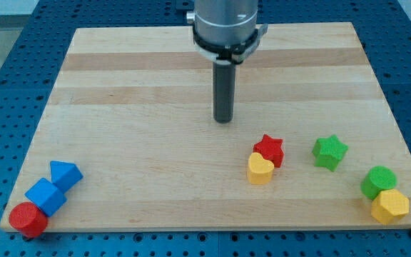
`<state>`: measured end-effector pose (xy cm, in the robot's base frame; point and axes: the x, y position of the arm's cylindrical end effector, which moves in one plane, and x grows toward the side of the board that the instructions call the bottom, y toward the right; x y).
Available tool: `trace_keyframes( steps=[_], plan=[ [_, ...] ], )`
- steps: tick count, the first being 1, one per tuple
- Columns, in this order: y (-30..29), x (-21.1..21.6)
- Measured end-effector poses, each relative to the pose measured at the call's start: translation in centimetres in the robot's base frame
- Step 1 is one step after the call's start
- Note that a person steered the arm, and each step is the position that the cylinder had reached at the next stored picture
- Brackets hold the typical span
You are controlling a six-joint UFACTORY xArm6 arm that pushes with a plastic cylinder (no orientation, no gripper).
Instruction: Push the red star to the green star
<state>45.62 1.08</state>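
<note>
The red star lies on the wooden board at the view's lower right of centre, touching a yellow heart just below-left of it. The green star lies to the view's right of the red star, a small gap apart. My tip stands on the board above and to the left of the red star, not touching any block.
A green cylinder and a yellow hexagon sit at the lower right corner. A blue triangle, a blue cube and a red cylinder cluster at the lower left corner. The board's edge runs along the bottom.
</note>
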Motion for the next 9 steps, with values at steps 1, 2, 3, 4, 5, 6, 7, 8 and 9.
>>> trace_keyframes(
  steps=[1, 2, 3, 4, 5, 6, 7, 8, 9],
  plan=[
    [0.2, 3.8],
    [0.9, 4.3],
    [4.4, 3.0],
    [8.6, 2.9],
    [10.5, 2.6],
    [9.8, -0.7],
    [5.5, -0.1],
    [4.2, 3.7],
    [4.2, 6.4]
  ],
)
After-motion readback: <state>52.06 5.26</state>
